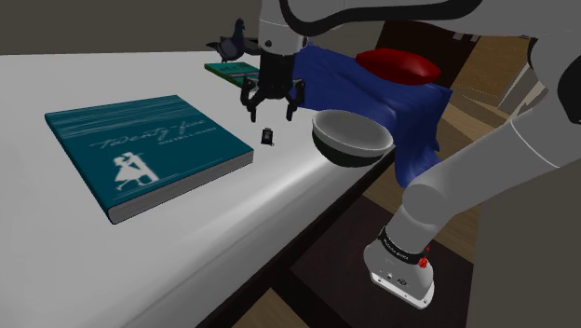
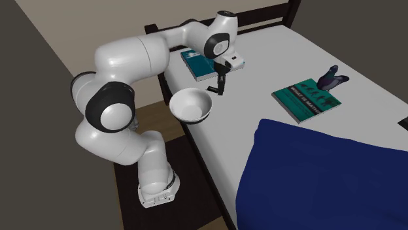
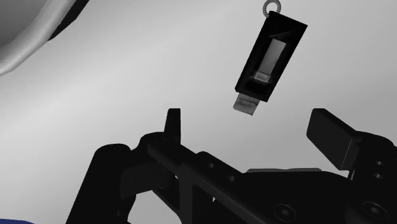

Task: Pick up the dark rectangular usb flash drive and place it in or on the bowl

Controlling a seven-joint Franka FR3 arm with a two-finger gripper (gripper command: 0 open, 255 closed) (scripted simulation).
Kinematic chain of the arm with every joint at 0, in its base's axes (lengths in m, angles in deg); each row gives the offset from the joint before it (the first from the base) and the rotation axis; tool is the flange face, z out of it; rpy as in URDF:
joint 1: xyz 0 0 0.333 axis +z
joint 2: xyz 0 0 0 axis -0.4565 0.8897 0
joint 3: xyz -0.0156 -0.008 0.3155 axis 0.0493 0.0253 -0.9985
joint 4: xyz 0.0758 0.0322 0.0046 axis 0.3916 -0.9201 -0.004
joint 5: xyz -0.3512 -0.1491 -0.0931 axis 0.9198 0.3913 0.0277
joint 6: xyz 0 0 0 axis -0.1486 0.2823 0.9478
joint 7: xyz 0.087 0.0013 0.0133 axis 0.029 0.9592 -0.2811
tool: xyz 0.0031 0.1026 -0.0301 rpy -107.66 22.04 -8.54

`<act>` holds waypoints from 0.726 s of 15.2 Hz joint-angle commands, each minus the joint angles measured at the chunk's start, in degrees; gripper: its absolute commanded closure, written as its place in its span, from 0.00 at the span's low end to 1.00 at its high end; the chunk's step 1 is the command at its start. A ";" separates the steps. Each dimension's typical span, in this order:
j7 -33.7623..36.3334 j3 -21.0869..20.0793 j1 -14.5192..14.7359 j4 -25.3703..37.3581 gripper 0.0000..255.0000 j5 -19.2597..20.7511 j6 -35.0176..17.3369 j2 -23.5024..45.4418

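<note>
Nearest to us in the shoulder view, the white bed [image 1: 93,270] runs out wide and bare. Its side edge drops to a wood floor on that view's right. A little farther in lies a big teal book [image 1: 144,149], flat on the sheet.

Past the book's far corner we see the USB drive [image 1: 267,137]. It is a small black block lying flat on the bed, with bare sheet on all sides, and it touches nothing else. The claw [image 1: 274,114] hangs right above it with its two fingers apart, holding nothing. We can see a gap between the fingertips and the drive.

From the wrist view, the drive [image 3: 270,60] shows a silver plug at the end toward the claw [image 3: 251,127] and a little ring at the other end. It lies out ahead of the fingers, closer to one finger than the other.

Near the drive, toward the shoulder view's right, sits the bowl [image 1: 349,151], right at the bed's side edge. Bare sheet lies between drive and bowl. In the second exterior view the bowl [image 2: 191,104] is white inside and looks to stick out a bit over that edge. It is near the claw [image 2: 220,88] and the drive [image 2: 212,89].

Farther back, a blue blanket [image 1: 372,93] hangs over the edge of the bed. Behind the claw lies a small green book [image 1: 228,70] with a dark bird [image 1: 233,42] at its corner, well apart from the drive. Farthest off we see a red pillow [image 1: 398,63].
</note>
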 commanded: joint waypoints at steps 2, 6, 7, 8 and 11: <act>-0.06 -0.25 0.12 -2.32 0.00 -0.19 -2.26 -0.07; -0.08 -0.40 0.16 -3.48 0.00 -0.26 -3.48 -0.01; -0.08 -0.40 0.16 -3.48 0.00 -0.26 -3.48 -0.01; -0.08 -0.40 0.16 -3.48 0.00 -0.26 -3.48 -0.01; -0.07 -0.40 0.16 -3.47 0.00 -0.26 -3.47 -0.01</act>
